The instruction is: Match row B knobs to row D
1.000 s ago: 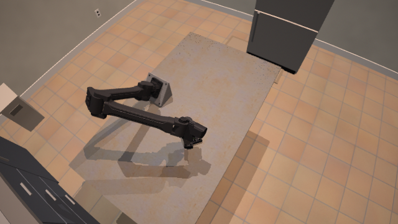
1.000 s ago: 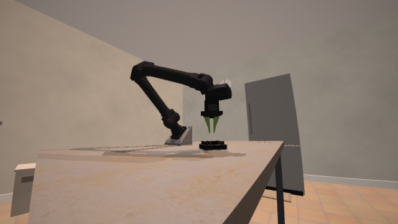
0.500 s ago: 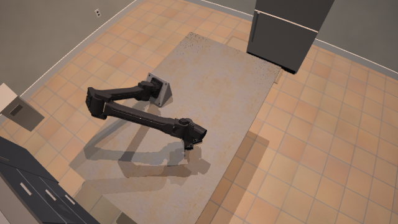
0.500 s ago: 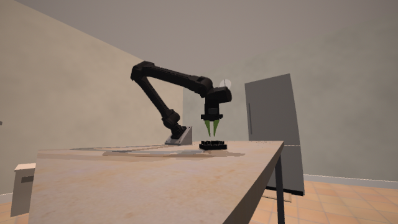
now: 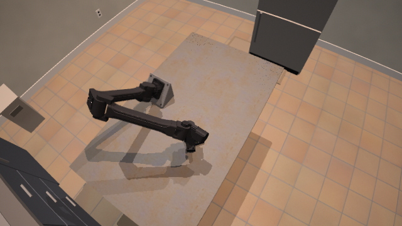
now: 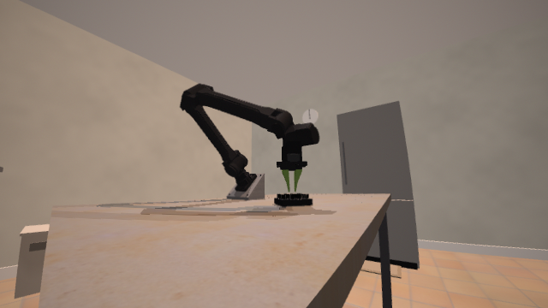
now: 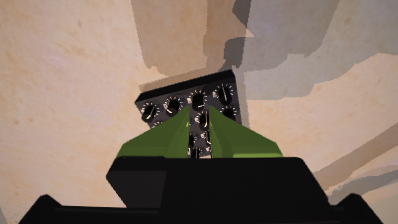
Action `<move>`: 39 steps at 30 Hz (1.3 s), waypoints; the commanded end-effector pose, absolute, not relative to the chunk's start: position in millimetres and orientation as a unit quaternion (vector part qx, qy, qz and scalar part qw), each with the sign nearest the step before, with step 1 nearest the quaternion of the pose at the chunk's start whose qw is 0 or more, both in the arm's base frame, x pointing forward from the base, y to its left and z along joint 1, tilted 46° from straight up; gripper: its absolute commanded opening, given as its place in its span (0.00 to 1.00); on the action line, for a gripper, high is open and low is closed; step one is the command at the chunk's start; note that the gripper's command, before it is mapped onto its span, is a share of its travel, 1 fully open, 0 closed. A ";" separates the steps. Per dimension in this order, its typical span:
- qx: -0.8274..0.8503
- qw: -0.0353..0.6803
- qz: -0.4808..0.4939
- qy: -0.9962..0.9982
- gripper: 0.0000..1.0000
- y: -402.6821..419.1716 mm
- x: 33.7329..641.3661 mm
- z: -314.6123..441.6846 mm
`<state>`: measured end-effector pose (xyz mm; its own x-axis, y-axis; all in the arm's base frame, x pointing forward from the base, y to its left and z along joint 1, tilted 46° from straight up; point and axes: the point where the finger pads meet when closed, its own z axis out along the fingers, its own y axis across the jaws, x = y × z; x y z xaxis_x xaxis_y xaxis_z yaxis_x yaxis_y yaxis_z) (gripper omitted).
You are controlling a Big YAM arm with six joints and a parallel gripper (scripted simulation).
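Note:
The black knob box (image 6: 293, 199) (image 7: 185, 86) stands on the table (image 5: 220, 78) (image 6: 205, 257), several knobs with white lines and rings of marks on its top. My gripper (image 6: 292, 190) (image 7: 199, 112) points straight down with its green fingers a narrow gap apart. It hangs just above the box's top, and nothing is between the fingers. In the wrist view a column of knobs shows through the gap, with a row of knobs (image 7: 172, 105) beyond the tips. The knob names are too small to read. In the top view the arm's wrist (image 5: 195, 135) hides the box.
The arm's base mount (image 5: 161, 91) (image 6: 253, 188) stands on the table toward its left edge. A grey fridge (image 5: 282, 34) (image 6: 372, 171) stands beyond the table's far end. The table's right edge runs close to the box in the exterior view.

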<state>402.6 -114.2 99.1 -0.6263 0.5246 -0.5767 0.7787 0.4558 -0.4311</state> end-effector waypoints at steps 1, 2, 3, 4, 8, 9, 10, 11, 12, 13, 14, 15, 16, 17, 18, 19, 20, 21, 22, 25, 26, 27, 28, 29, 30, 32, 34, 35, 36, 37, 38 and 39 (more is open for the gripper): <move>0.387 0.193 -0.342 0.834 0.19 -113.2 414.7 101.8; 0.388 0.191 -0.343 0.834 0.19 -115.2 412.8 100.3; 0.389 0.189 -0.344 0.833 0.19 -117.2 411.1 99.0; 0.389 0.188 -0.345 0.833 0.19 -118.3 409.8 98.0; 0.384 0.186 -0.346 0.836 0.19 -115.2 408.1 95.6; 0.384 0.185 -0.346 0.836 0.19 -115.5 407.6 95.4; 0.385 0.185 -0.346 0.835 0.19 -115.7 407.1 95.2; 0.385 0.185 -0.346 0.835 0.19 -115.8 407.0 95.2; 0.386 0.186 -0.346 0.835 0.19 -115.8 407.9 95.9; 0.386 0.186 -0.346 0.835 0.19 -115.8 407.9 95.9; 0.386 0.186 -0.346 0.835 0.19 -115.8 407.9 95.9; 0.387 0.188 -0.345 0.834 0.19 -115.7 410.2 97.7; 0.387 0.188 -0.345 0.834 0.19 -115.7 410.3 97.7; 0.387 0.188 -0.345 0.834 0.19 -115.7 410.3 97.7; 0.387 0.188 -0.345 0.834 0.19 -115.7 410.3 97.7; 0.387 0.188 -0.345 0.834 0.19 -115.7 410.3 97.7; 0.387 0.188 -0.345 0.834 0.19 -115.7 410.3 97.7; 0.387 0.188 -0.345 0.834 0.19 -115.7 410.3 97.7; 0.387 0.188 -0.345 0.834 0.19 -115.7 410.3 97.7; 0.387 0.188 -0.345 0.834 0.19 -115.7 410.3 97.7; 0.387 0.188 -0.345 0.834 0.19 -115.7 410.3 97.7; 0.387 0.188 -0.345 0.834 0.19 -115.7 410.3 97.7; 0.387 0.188 -0.345 0.834 0.19 -115.7 410.3 97.7; 0.387 0.188 -0.345 0.834 0.19 -115.7 410.3 97.7; 0.387 0.188 -0.345 0.834 0.19 -115.7 410.3 97.7; 0.387 0.188 -0.345 0.834 0.19 -115.7 410.3 97.7; 0.387 0.188 -0.345 0.834 0.19 -115.7 410.3 97.7; 0.387 0.188 -0.345 0.834 0.19 -115.7 410.3 97.7; 0.387 0.188 -0.345 0.834 0.19 -115.7 410.3 97.7; 0.387 0.188 -0.345 0.834 0.19 -115.7 410.3 97.7; 0.387 0.188 -0.345 0.834 0.19 -115.7 410.3 97.7; 0.387 0.188 -0.345 0.834 0.19 -115.7 410.3 97.7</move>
<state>403.9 -115.4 97.6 -0.6292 0.5214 -0.5764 0.7762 0.4594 -0.4318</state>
